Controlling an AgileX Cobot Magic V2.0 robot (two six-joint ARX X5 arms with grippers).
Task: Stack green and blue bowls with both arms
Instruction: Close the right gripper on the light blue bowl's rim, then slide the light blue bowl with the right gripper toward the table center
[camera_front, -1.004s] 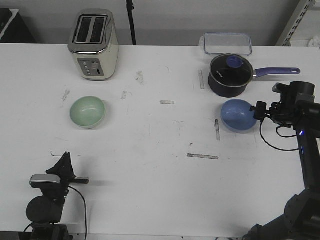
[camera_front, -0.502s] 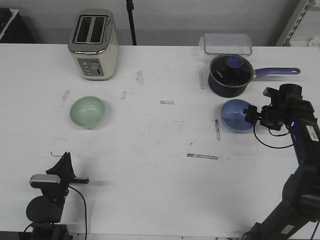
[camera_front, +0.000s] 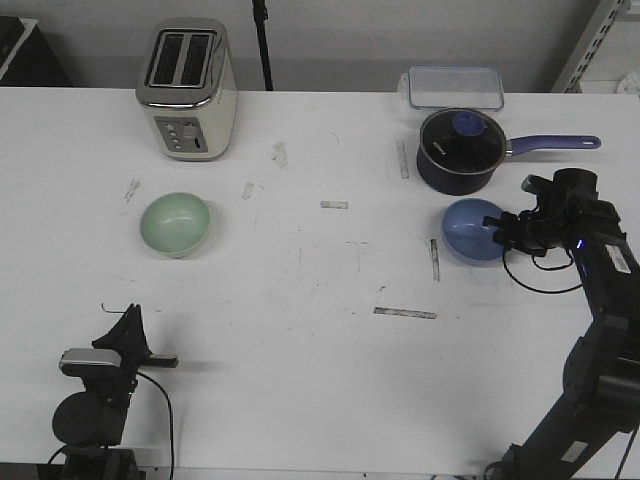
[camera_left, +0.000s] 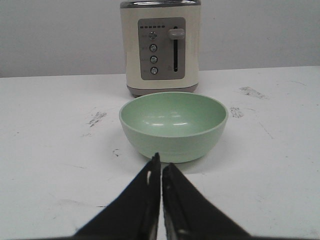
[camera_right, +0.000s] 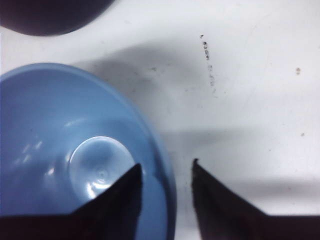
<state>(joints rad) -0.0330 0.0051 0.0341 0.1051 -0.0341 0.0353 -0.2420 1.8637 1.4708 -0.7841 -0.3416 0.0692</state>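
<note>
The pale green bowl (camera_front: 176, 223) sits upright on the left of the table, in front of the toaster; in the left wrist view the green bowl (camera_left: 173, 125) lies just beyond my fingertips. My left gripper (camera_front: 128, 318) (camera_left: 161, 163) is shut and empty, low at the near left edge. The blue bowl (camera_front: 468, 232) rests by the saucepan on the right. My right gripper (camera_front: 499, 228) (camera_right: 166, 168) is open and straddles the right rim of the blue bowl (camera_right: 75, 150), one finger inside the bowl and the other outside over the table.
A cream toaster (camera_front: 188, 88) (camera_left: 160, 47) stands at the back left. A dark saucepan (camera_front: 459, 150) with a glass lid and purple handle sits right behind the blue bowl, and a clear lidded box (camera_front: 455, 87) lies behind it.
My right gripper has moved left and in over the blue bowl's right rim. The left arm and the green bowl have not moved.
</note>
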